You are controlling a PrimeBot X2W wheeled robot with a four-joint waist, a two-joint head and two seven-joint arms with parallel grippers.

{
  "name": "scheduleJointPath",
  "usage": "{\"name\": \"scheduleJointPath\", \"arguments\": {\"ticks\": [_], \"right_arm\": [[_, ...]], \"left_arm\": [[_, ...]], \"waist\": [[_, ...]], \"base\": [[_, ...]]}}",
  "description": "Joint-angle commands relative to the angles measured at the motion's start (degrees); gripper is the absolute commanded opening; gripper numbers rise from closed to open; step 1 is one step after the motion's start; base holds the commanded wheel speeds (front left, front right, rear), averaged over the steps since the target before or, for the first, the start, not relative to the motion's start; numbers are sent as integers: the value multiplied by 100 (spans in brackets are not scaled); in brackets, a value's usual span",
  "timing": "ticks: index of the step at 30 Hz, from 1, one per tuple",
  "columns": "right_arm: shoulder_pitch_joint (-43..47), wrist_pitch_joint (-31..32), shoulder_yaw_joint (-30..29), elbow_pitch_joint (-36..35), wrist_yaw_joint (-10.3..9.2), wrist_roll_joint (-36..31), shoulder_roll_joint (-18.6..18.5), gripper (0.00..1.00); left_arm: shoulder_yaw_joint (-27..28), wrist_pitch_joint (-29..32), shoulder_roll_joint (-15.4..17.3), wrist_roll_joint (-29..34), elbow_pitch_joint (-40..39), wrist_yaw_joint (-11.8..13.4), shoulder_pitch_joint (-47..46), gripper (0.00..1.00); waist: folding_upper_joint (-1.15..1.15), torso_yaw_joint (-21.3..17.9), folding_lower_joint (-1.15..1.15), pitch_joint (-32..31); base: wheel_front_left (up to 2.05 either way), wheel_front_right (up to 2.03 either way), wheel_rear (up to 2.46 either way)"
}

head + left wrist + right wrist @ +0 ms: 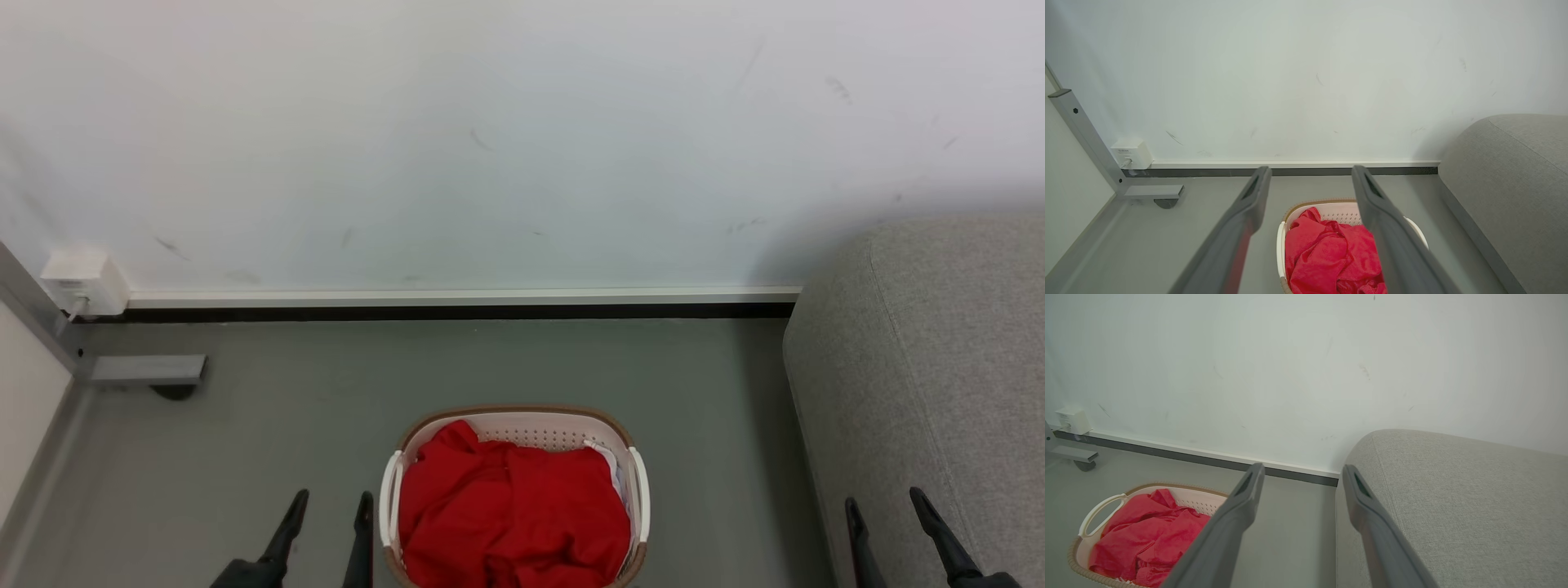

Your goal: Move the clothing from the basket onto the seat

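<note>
The bright red clothing (514, 506) lies crumpled inside the oval white basket (522, 414) with its brown rim, on the floor at the bottom centre of the head view. A bit of white trim shows at the garment's right side. The light grey seat (931, 367) rises at the right. My left gripper (332, 503) is open, just left of the basket, holding nothing. My right gripper (886, 500) is open over the seat's near edge. The left wrist view shows the clothing (1327, 253) between my left fingers (1253, 196). The right wrist view has the basket (1102, 502) at lower left and the seat (1453, 490) at right.
A white wall runs behind, with a white and black skirting strip (457, 304). A white socket box (82, 282) sits low on the wall at left, beside a grey metal frame foot (147, 369) on a caster. Grey floor (702, 392) lies between basket and seat.
</note>
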Motion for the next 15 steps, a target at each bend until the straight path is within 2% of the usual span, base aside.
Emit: {"name": "scheduleJointPath", "arguments": {"ticks": [1,15], "right_arm": [[24,-17,19,14,-14,17,-58,100],[-165,-17,28,-23,-14,167,-19,100]], "left_arm": [[3,-15,36,16,3,6,30,100],[-21,-15,35,-103,1,5,-147,100]], "waist": [[0,-16,0,15],[0,-204,0,236]], "base": [[0,0,0],[0,0,0]]}}
